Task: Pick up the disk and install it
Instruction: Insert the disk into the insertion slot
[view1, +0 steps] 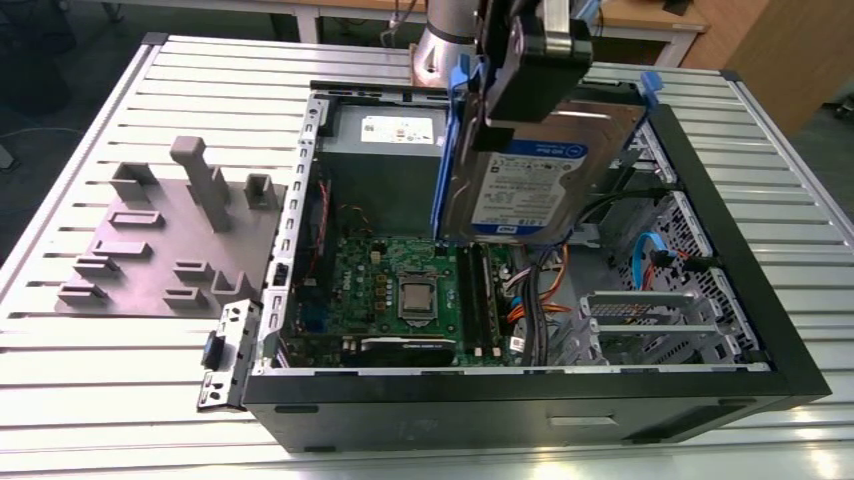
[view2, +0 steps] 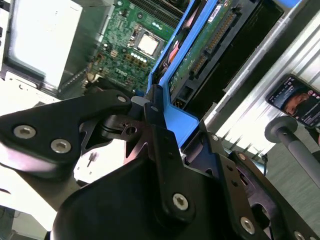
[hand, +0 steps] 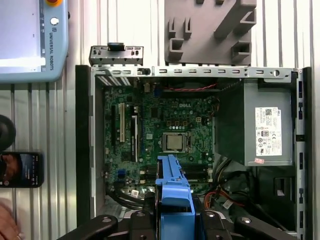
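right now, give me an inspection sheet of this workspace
surface: slatted metal table carrying the open computer case
job's things: disk held on edge over the open case, not yet seated
clutter: grey fixture block; phone; teach pendant
grippers: claw shut on the disk's blue bracket
cables: orange cables and blue cable loose inside the case
surroundings: wooden furniture beyond the table
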